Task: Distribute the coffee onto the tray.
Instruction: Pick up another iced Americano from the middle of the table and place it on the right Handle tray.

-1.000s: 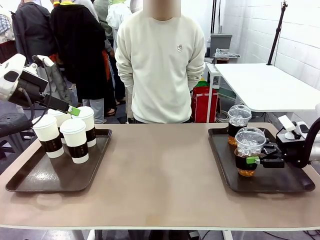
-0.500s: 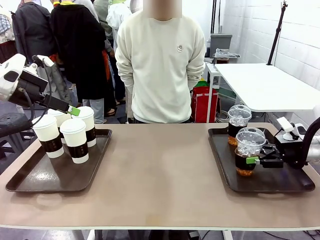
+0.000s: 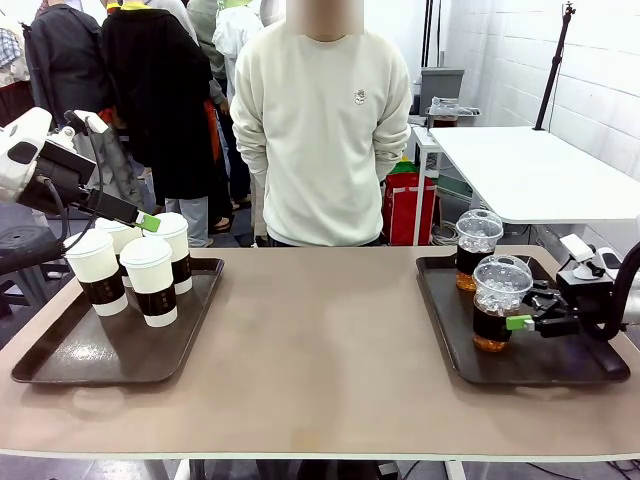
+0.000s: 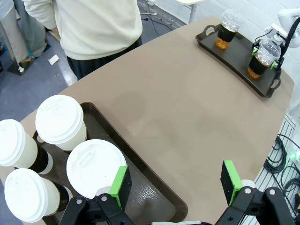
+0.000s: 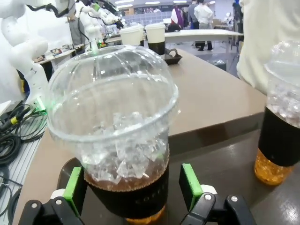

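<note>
Two trays of coffee on a brown tabletop (image 3: 320, 350), one gripper at each.

Left tray (image 3: 70, 365): four white lidded paper cups (image 3: 152, 280) with dark sleeves stand close together at its far end; the left gripper (image 4: 176, 182) hangs above them with its jaws wide apart and nothing between them, green pads (image 4: 121, 185) over the nearest lid. Right tray (image 3: 560, 368): two clear dome-lidded iced drinks, the far iced cup (image 3: 477, 247) standing near the tray's far left corner, the near iced cup (image 3: 498, 315) just in front of it. The right gripper (image 5: 133, 187) reaches in level from the tray's right side, its jaws set on either side of the near iced cup's dark sleeve; whether the pads press on it cannot be told. A person in a cream sweater (image 3: 322, 120) stands at the far edge of the tabletop.
</note>
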Available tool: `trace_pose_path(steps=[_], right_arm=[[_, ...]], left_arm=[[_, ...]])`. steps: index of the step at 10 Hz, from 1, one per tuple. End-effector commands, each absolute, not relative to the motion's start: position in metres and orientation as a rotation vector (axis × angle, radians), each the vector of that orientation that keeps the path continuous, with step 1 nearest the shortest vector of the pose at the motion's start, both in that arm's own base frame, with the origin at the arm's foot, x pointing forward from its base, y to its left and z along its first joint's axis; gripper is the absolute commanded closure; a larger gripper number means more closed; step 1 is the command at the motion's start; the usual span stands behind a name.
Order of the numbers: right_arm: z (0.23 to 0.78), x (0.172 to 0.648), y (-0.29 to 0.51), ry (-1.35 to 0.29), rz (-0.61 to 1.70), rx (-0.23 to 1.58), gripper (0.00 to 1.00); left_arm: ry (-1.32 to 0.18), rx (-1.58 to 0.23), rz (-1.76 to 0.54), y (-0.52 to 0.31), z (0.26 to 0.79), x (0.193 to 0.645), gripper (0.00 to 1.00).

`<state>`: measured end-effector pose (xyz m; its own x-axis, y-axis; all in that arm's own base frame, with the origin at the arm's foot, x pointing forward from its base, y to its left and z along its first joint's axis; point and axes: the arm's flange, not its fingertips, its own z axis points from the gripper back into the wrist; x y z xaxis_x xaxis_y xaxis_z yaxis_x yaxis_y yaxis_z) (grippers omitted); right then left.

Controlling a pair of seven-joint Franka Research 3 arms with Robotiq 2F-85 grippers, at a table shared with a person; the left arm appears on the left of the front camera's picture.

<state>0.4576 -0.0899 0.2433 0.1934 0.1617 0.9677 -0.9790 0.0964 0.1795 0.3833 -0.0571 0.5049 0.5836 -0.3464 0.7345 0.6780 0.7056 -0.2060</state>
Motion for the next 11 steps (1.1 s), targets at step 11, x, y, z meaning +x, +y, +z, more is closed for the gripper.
trace_pose_path(steps=[11], right_arm=[[0.249, 0.452, -0.106, -0.981, 1.061, 1.087, 0.0]], left_arm=[[-0.725, -0.524, -0.622, -0.058, 0.504, 0.384, 0.0]])
